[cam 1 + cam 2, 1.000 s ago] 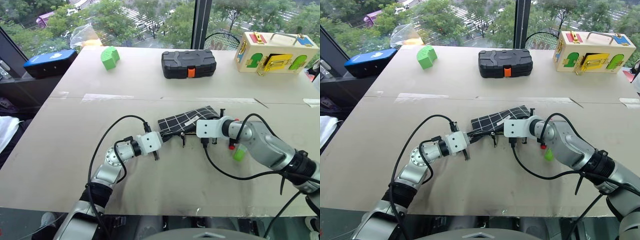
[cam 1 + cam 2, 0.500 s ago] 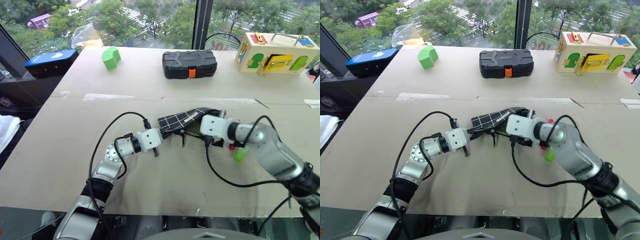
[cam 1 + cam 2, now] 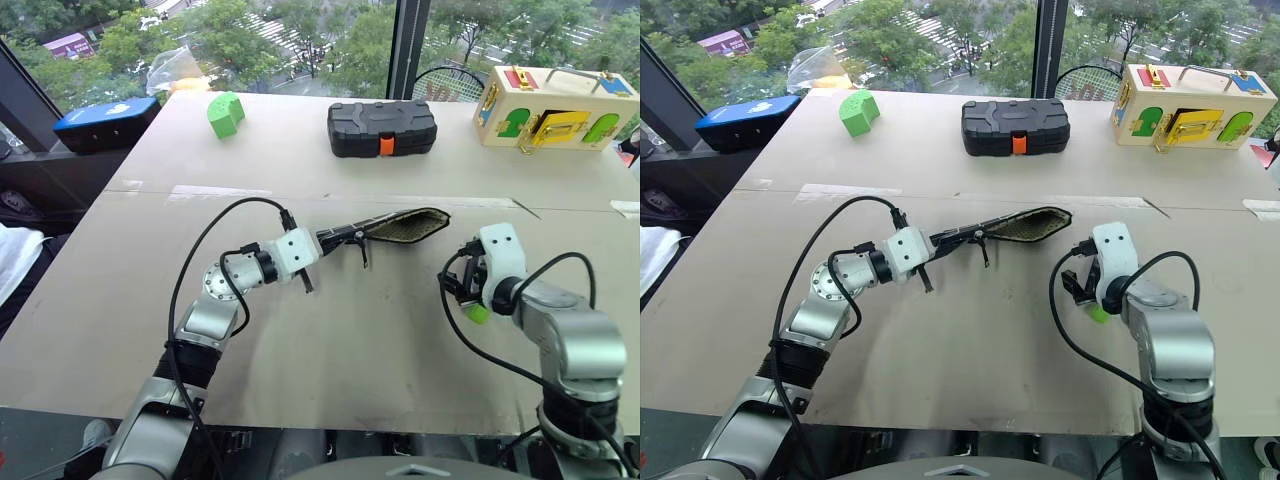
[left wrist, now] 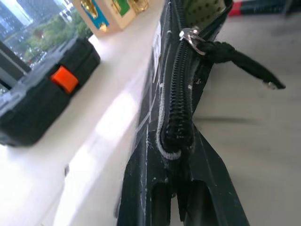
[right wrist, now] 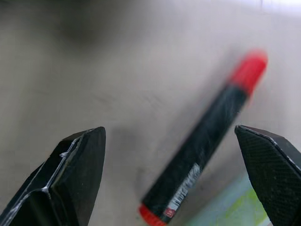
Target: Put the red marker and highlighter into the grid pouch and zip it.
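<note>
Grid pouch (image 3: 392, 227) sits near the middle of the bench (image 3: 330, 340), black fabric with white grid lines, held up on edge so its long axis runs left to right. The left hand (image 3: 318, 240) is clamped tight on the pouch's left end, and the right end rises a little with its mouth gaping, showing a pale dotted lining. In the left wrist view the black zipper (image 4: 176, 108) runs away from the fingers, with a knotted black pull cord (image 4: 235, 59) hanging off the slider.

To the right, well apart from the pouch, the right hand (image 3: 462, 292) hangs over the bench with its fingers (image 5: 70, 179) spread wide and holding nothing. Beneath it lies the red marker (image 5: 203, 136), a slim black barrel with a red cap, flat on the bench; in the right wrist view it lies slantwise between the fingers. Just beside it is the light-green highlighter (image 3: 478, 313), short and chunky, its direction hard to tell.
</note>
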You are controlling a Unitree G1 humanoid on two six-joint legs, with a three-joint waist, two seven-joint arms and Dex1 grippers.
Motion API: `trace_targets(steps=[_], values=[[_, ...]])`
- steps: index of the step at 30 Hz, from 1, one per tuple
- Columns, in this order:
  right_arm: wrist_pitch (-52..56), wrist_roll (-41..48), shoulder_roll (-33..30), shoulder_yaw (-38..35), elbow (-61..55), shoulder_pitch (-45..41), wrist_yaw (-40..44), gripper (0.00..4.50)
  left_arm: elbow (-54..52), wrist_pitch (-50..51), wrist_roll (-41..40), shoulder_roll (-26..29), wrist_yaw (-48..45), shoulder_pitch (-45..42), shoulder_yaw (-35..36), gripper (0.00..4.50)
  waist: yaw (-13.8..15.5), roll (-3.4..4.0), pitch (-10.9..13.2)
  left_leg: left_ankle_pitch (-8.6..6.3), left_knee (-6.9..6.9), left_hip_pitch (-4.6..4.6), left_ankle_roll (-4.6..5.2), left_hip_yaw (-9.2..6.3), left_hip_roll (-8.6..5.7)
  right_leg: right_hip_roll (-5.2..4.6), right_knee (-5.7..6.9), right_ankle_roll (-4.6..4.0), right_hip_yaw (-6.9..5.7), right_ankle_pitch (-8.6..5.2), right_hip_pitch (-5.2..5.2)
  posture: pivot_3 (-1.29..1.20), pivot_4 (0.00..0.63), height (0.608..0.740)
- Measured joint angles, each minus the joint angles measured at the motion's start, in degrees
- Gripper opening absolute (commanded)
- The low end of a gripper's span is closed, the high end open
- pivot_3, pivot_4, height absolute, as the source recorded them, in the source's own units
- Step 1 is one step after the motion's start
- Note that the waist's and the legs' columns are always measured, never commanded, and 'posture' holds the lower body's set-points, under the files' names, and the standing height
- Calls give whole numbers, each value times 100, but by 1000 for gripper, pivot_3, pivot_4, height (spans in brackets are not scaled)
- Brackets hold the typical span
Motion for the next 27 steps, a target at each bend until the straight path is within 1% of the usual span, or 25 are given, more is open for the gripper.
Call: trace_targets(steps=[1,3,4,7,8,10,11,13,15,16,17,18,19,20,21,22,24,27], values=[[-67,3,60,-19,93,-4,-87,3321,-106,108,-3,0,-6,-3,0,0,2,-3,-2,1,-1,0,-1,-2,0,2,-1,1,0,0,2,0,150,740],[-187,35,215,-127,193,1,-250,2146,-390,388,-17,0,-9,-1,0,0,5,-6,-3,2,-1,0,-3,-2,0,3,-1,1,1,-1,3,0,150,740],[-228,51,215,-144,221,1,-284,1786,-522,489,-35,0,-9,-2,0,0,5,-6,-3,2,-1,0,-3,-2,-1,3,-3,2,3,-1,4,0,150,740],[-261,140,203,-218,233,-1,-346,483,-790,770,-47,-1,-5,-1,1,0,11,-5,-3,1,-1,2,-1,-1,-4,3,-4,3,9,-2,4,0,150,740],[-268,168,203,-250,233,-1,-354,200,-845,849,-48,-4,-2,-1,0,0,12,-4,-2,0,-1,2,0,-2,-4,3,-4,4,9,-2,5,0,150,740],[-55,366,191,-671,99,-65,-242,201,-974,1018,-47,-21,15,0,1,0,16,4,4,-2,0,1,4,-1,-4,4,-4,3,12,-2,3,0,150,740],[-17,400,179,-750,47,-100,-217,201,-984,1037,-47,-24,19,0,1,0,14,6,5,-2,0,2,4,0,-4,4,-4,3,14,-1,3,0,150,740],[425,849,114,-1462,-402,-414,190,201,-1004,1152,-29,-60,67,-25,-13,0,10,10,8,-4,0,1,7,-2,-3,8,-3,2,14,-1,2,0,150,740],[587,1419,-499,-1817,-901,-414,704,201,-1001,1186,5,-80,101,-94,-19,0,25,5,4,-7,-5,2,11,-10,-2,8,-8,2,5,-1,5,0,150,740],[627,1724,-1097,-1813,-1070,-240,985,201,-998,1193,19,-78,106,-130,-15,0,46,7,6,-11,-15,-1,18,-13,-5,5,-15,4,0,-4,7,0,150,740],[635,2263,-2360,-1738,-1312,173,1519,201,-969,1181,31,-39,105,-173,-2,0,57,18,14,-13,-25,-4,22,-14,-11,-3,-34,4,-1,-4,8,0,150,740],[635,2266,-2369,-1740,-1314,175,1523,201,-969,1181,31,-37,105,-173,-2,0,50,17,14,-13,-27,-3,22,-14,-12,-3,-40,5,1,-3,9,0,150,740],[635,2442,-2783,-1741,-1397,200,1735,201,-923,1164,49,0,102,-206,-3,0,21,12,13,-13,-20,-3,22,-12,-7,2,-41,5,1,-3,9,0,150,740],[635,2683,-3340,-1628,-1473,193,1957,201,-914,1120,75,-33,94,-227,-28,0,-9,18,19,-14,-28,2,23,-3,-8,2,-45,5,13,-3,8,0,150,740],[630,2857,-3712,-1504,-1516,95,2115,201,-913,1079,89,-36,74,-251,-69,0,-50,9,21,-14,-25,7,25,-4,-6,3,-43,6,12,-3,11,0,150,740],[624,2939,-3862,-1444,-1532,28,2183,201,-912,1058,94,-45,58,-268,-102,0,-70,-2,20,-14,-27,7,25,-7,-4,5,-43,6,11,-3,11,0,150,740],[422,3118,-4262,-1070,-1517,-181,2317,201,-902,941,128,-49,26,-282,-193,0,-103,-5,20,-15,-27,7,25,-10,-2,6,-41,6,8,-3,10,0,150,740],[-57,3250,-4623,-463,-1348,-587,2427,201,-823,822,156,-36,-15,-302,-234,0,-100,-6,22,-15,-26,6,25,-11,-2,4,-41,6,8,-3,9,0,150,740]])
